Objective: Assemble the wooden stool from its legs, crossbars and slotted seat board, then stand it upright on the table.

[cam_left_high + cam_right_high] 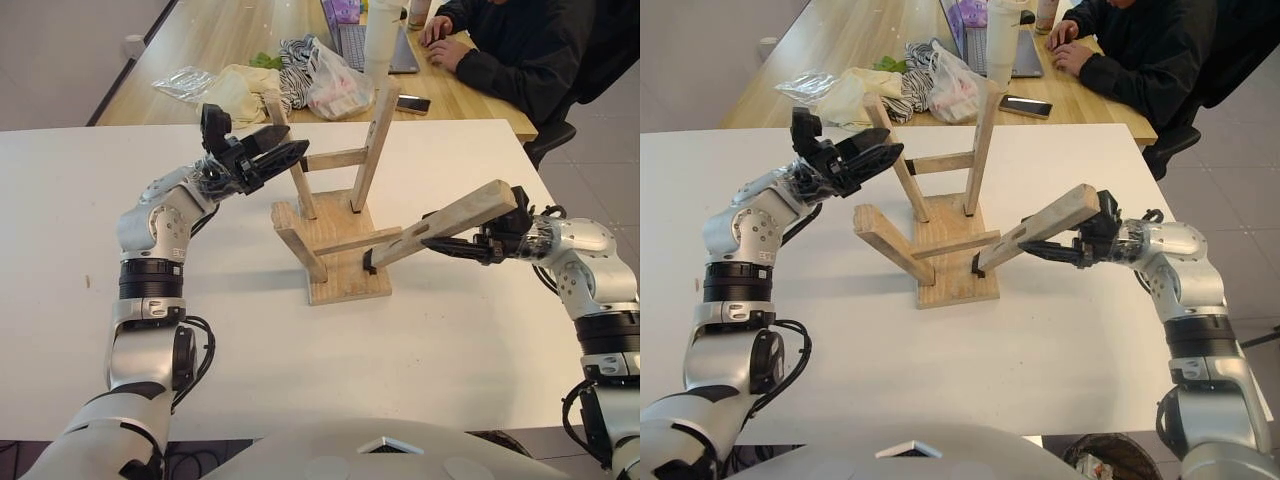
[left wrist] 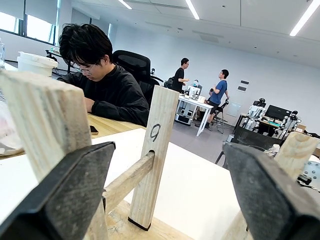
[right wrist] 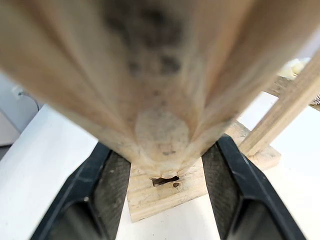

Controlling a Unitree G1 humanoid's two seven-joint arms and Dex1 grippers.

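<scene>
Wooden seat board [image 1: 340, 285] lies flat mid-frame on our white bench [image 1: 80, 200], three legs rising from it. Our left pincer [image 1: 295, 155] is released, beside the rear left leg [image 1: 303, 190]. Our right pincer [image 1: 440, 243] is clenched on a tilted fourth leg [image 1: 455, 215]. At the upper frame are a plastic bag [image 1: 340, 90] of pink goods and a phone [image 1: 412, 103]. Our left wrist view shows a handwritten mark on the tall leg [image 2: 155, 150]

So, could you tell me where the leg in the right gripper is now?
Head views: the leg slants on the table's right side, lower end at the seat board's near right corner, upper part in the right gripper.
</scene>
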